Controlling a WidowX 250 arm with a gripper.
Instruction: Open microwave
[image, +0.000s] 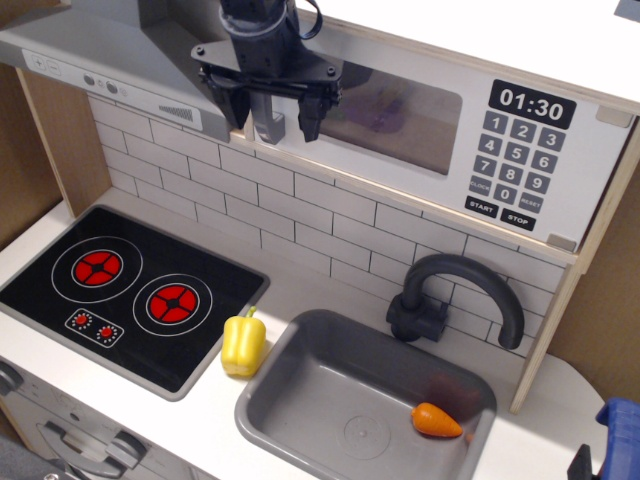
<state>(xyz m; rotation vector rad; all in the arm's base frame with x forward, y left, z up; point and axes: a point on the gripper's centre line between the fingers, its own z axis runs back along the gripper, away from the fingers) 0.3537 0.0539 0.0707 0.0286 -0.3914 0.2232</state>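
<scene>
Up against the left end of the microwave (440, 130), the hand (272, 118) hung with its two fingers (310, 115) apart, straddling the grey handle (268, 124) at the door's left edge without visibly pinching it. The microwave itself sat high on the wall above the white tiles, between the slanted grey range hood (110, 55) and the pale wooden side post, and its white door lay flush and closed, the clear window dark and the keypad (518, 150) showing 01:30. So the opening had not begun: by my reading the approach was about finished, while closing on the handle and swinging the door outward remained to be done. Whether the fingers already touched the bar could not be told. The hood's lower edge sat just beside the left finger and looked the likeliest thing to be bumped on the pull. Lower down, well apart from the hand, the desk (300, 285) carried a black two-ring hob (130, 290), a yellow pepper (242, 343) beside the grey sink (300, 400), an orange carrot-like toy (437, 421) lying in the sink, and a dark tap (460, 295); none of them stood in the door's way.
</scene>
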